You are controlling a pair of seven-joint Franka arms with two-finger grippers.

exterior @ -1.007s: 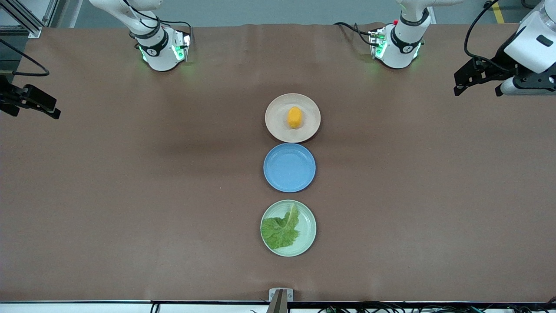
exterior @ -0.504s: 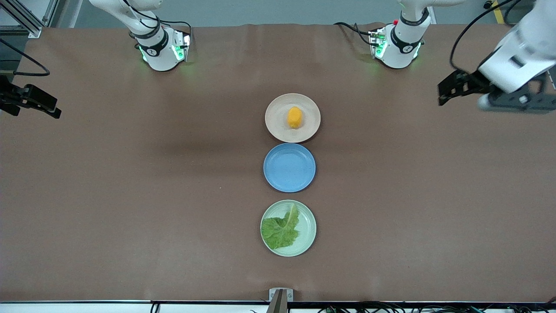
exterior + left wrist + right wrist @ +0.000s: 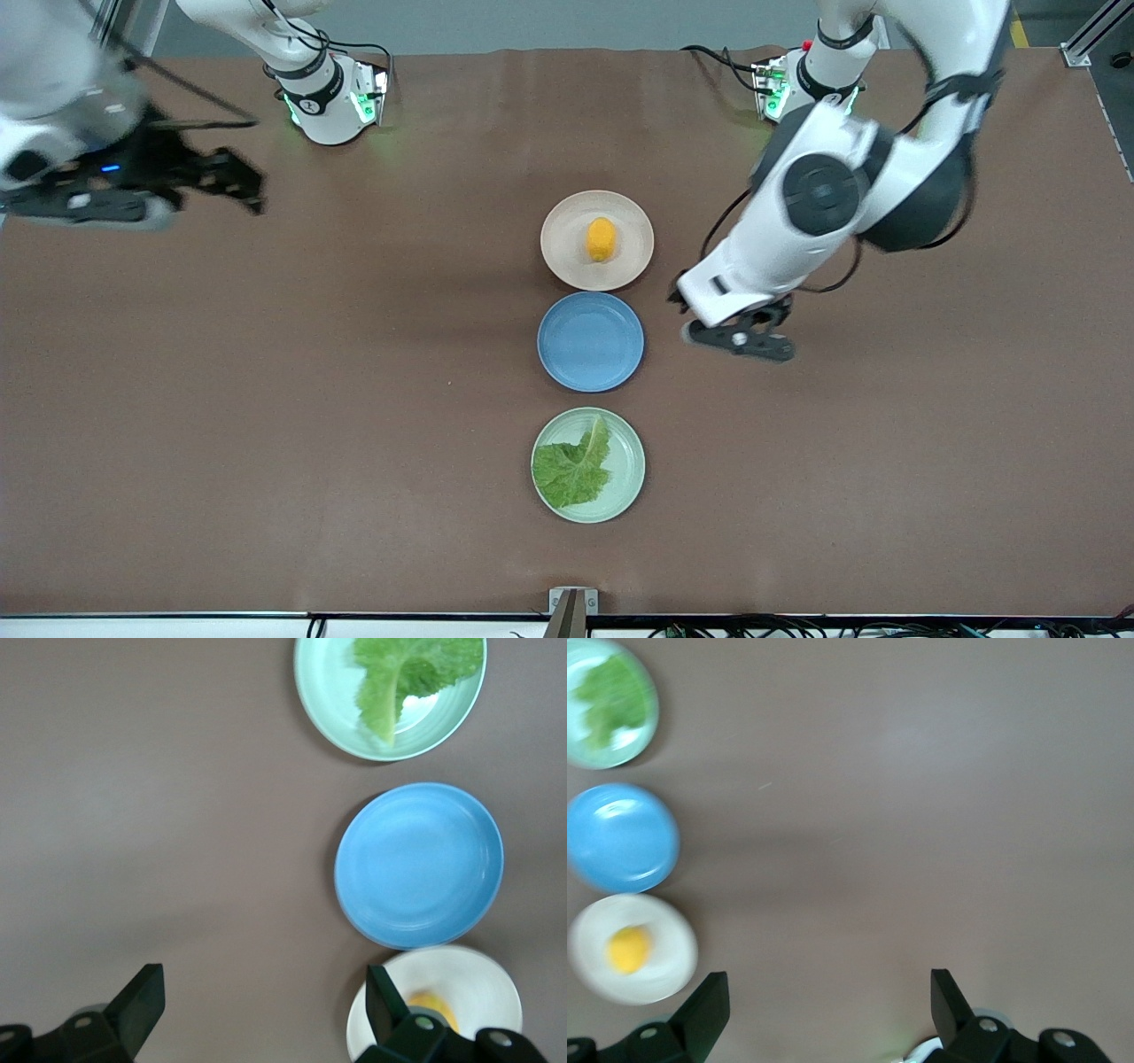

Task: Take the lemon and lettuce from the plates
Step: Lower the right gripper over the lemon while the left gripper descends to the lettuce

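The lemon (image 3: 601,239) lies on the beige-pink plate (image 3: 558,257), the plate nearest the robots' bases. The lettuce (image 3: 574,468) lies on the mint green plate (image 3: 629,456), nearest the front camera. My left gripper (image 3: 735,338) hangs open and empty over bare table beside the blue plate, toward the left arm's end. In the left wrist view (image 3: 263,1001) it shows the lettuce (image 3: 412,673) and the lemon (image 3: 432,1004). My right gripper (image 3: 241,182) is open and empty over bare table toward the right arm's end; its wrist view (image 3: 828,1003) shows the lemon (image 3: 627,949) and the lettuce (image 3: 609,693).
An empty blue plate (image 3: 590,341) sits between the two task plates, all three in a line down the table's middle. The arm bases (image 3: 328,97) stand along the table's edge farthest from the front camera. The brown table (image 3: 310,399) spreads wide at both ends.
Both arms have swung in from the table's ends. The left gripper moved far inward to beside the blue plate. The right gripper moved a shorter way toward the middle. Plates, lemon and lettuce have not moved.
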